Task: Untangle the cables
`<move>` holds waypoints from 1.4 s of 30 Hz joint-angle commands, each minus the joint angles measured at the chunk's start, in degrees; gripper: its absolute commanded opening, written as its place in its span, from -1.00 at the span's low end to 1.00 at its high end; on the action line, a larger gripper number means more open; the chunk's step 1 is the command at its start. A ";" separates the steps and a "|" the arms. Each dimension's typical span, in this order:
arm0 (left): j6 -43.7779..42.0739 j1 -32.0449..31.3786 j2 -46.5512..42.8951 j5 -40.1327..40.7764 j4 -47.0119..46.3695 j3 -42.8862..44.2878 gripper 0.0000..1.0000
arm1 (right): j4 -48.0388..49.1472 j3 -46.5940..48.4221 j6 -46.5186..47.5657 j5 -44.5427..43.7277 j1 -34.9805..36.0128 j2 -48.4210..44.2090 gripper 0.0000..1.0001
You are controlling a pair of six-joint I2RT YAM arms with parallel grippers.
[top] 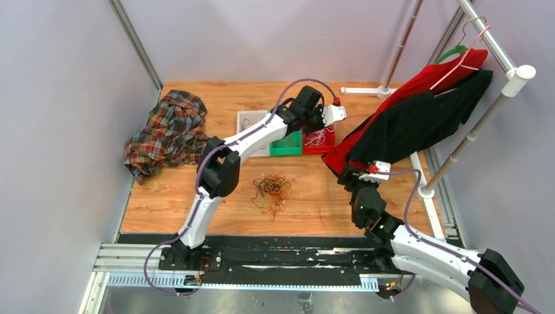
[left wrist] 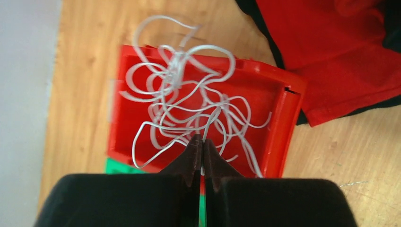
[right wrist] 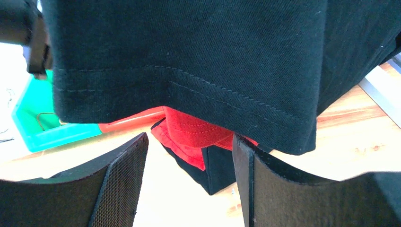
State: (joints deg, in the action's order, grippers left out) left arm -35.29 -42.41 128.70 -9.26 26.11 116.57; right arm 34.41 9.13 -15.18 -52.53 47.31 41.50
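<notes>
Over the red tray [left wrist: 283, 118], the left gripper [left wrist: 202, 147] pinches a white cable [left wrist: 210, 120] (tips pressed tight together). More cables [top: 271, 188], orange and black, lie heaped on the table [top: 314, 203]. Near the black shirt [right wrist: 189, 56], the right gripper [right wrist: 189, 175] is spread wide, holding nothing.

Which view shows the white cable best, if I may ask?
Left wrist: the white cable loops across the red bin, pinched by the left gripper. Top view shows it tiny; right wrist, not visibly.
</notes>
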 commanded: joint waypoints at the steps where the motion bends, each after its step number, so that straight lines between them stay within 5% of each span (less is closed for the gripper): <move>1: -0.17 -1.35 3.19 -2.17 1.93 0.97 -0.99 | 1.30 -0.51 0.13 -0.83 -1.15 0.85 0.30; 9: 1.92 -1.47 7.14 -0.29 3.26 4.02 -0.93 | 1.34 -0.95 1.16 0.55 -1.41 0.05 0.30; 17: 2.79 -0.65 1.48 -4.63 13.66 11.70 0.43 | 0.65 0.11 2.48 3.17 -1.52 -0.98 0.29; 23: 1.41 -0.43 -6.82 -2.47 19.02 8.73 0.91 | -1.10 1.56 3.15 4.50 -1.52 -1.60 0.29; 29: 1.56 1.55 -14.97 -4.10 28.11 2.98 0.96 | -1.45 2.92 4.39 6.55 -1.52 -0.47 0.29; 37: -5.90 5.30 -31.66 -15.71 32.79 -29.72 0.92 | -1.74 4.70 3.19 14.35 -1.52 3.78 0.26; 42: -4.18 5.70 -31.44 -19.18 29.57 -34.65 0.76 | -1.72 5.85 1.68 18.29 -1.47 6.83 0.20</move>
State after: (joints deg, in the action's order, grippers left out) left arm -39.16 -36.75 97.51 -22.76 57.52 83.05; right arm 32.62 12.64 -12.25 -38.52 46.48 47.05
